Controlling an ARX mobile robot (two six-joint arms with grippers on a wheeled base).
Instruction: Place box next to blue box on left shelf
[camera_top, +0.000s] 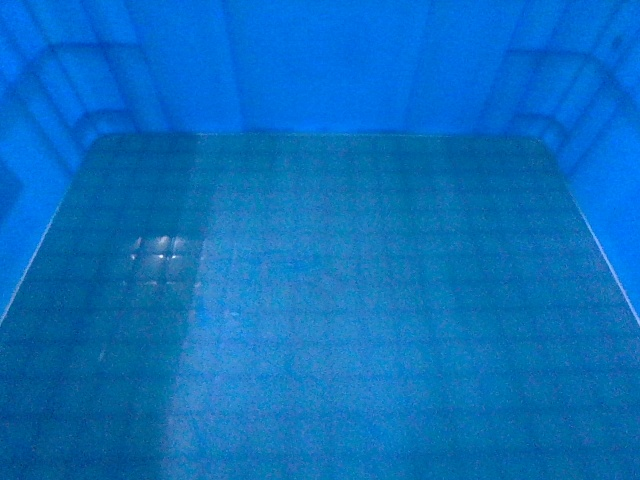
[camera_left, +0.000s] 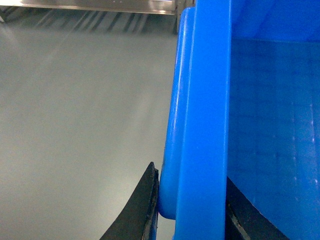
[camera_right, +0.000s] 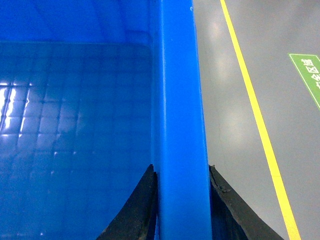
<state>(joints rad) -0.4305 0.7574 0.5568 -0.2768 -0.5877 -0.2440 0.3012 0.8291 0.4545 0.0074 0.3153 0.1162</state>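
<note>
The blue crate (camera_top: 330, 300) filled the head view entirely; only its gridded floor and ribbed walls showed, so no shelf or second blue box was visible. The left gripper (camera_left: 192, 210) had its jaws clamped across the crate's left rim, at the bottom of the left wrist view. The right gripper (camera_right: 182, 207) had its jaws clamped across the right rim likewise. Grey floor (camera_right: 235, 125) with a yellow line (camera_right: 255, 110) lay beyond.

Risks, as judged: with the head camera blocked, the crate could strike the shelf unseen. Uneven arm motion could twist the rim out of either grip.
</note>
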